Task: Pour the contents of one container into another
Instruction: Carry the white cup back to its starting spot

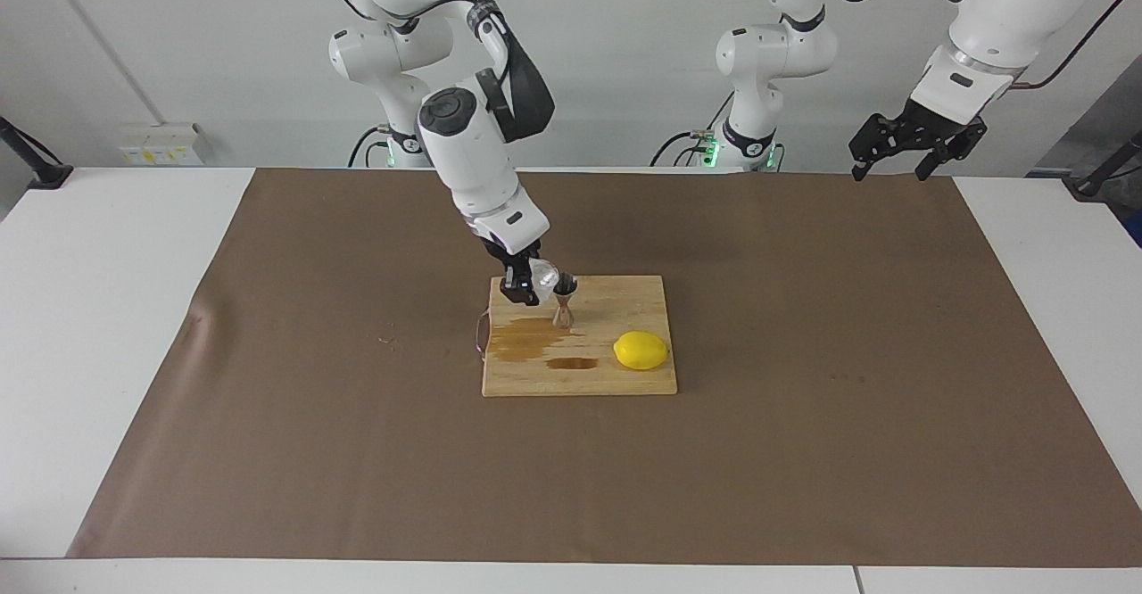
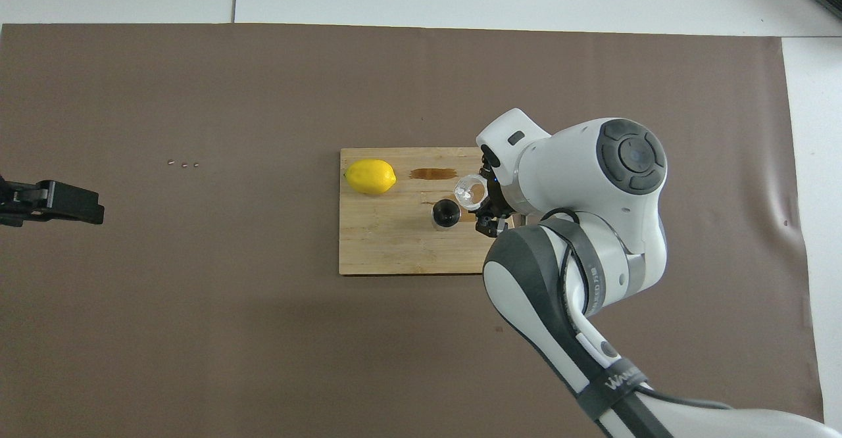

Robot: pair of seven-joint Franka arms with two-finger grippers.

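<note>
My right gripper (image 1: 526,284) is shut on the small clear faceted glass cup (image 1: 543,275) and holds it tilted over the wooden board (image 1: 624,295), its mouth turned toward the jigger. The cup also shows in the overhead view (image 2: 471,192), in the right gripper (image 2: 488,204). The silver hourglass-shaped jigger (image 1: 564,304) stands upright on the board right beside the cup; from above its dark mouth (image 2: 446,212) shows. My left gripper (image 1: 901,152) hangs in the air over the left arm's end of the table, away from the board, and waits; it also shows in the overhead view (image 2: 49,202).
A yellow lemon (image 1: 641,350) lies on the board, farther from the robots than the jigger, also seen from above (image 2: 370,176). Dark wet stains (image 1: 526,340) mark the board (image 2: 388,241). A brown mat (image 1: 803,353) covers the table. Three small specks (image 2: 183,164) lie on the mat.
</note>
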